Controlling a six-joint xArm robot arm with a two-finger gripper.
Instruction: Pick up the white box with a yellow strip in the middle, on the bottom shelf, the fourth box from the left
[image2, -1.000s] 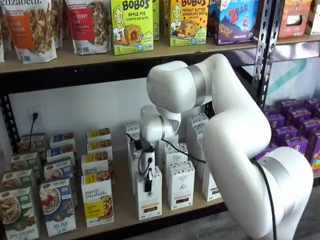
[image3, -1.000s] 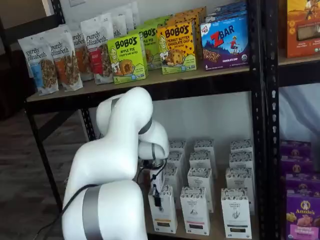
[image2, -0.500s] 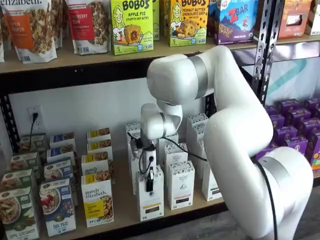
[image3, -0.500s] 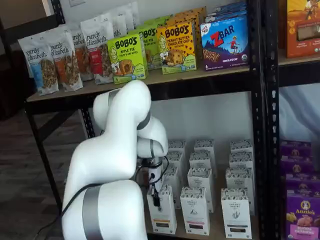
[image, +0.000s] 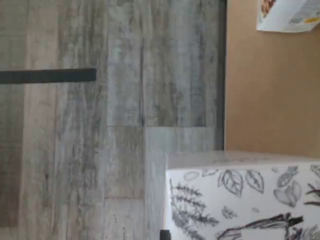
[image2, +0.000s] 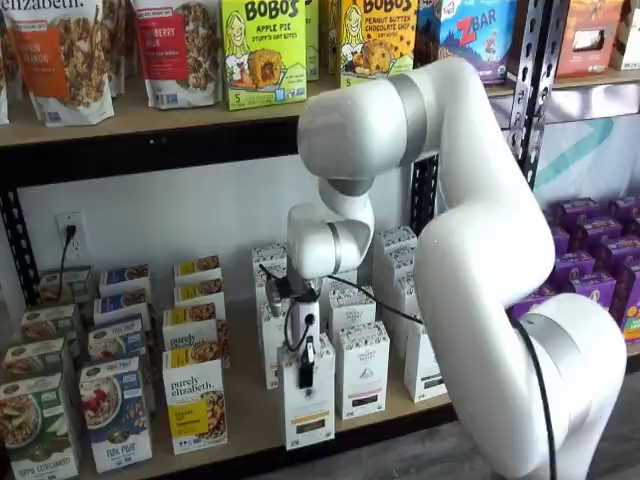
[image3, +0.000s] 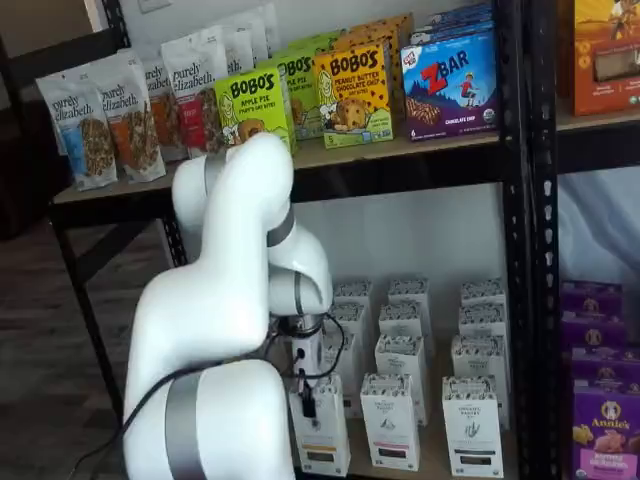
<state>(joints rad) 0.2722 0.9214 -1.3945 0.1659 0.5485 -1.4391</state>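
The white box is a tall narrow carton with a speckled top band. It stands out in front of its row at the front edge of the bottom shelf, and it also shows in a shelf view. My gripper comes down onto its top, and its black fingers are shut on the white box, as a shelf view also shows. In the wrist view the box's leaf-patterned top lies close under the camera, beside the pale shelf board.
Same-shaped white cartons stand just right of the held box, and a purely elizabeth box stands to its left. A black rack upright and purple boxes are further right. The upper shelf carries bags and Bobo's boxes.
The arm has risen and drawn outward. The gripper and the white box have moved forward and slightly right, out of the front row toward the shelf's edge.
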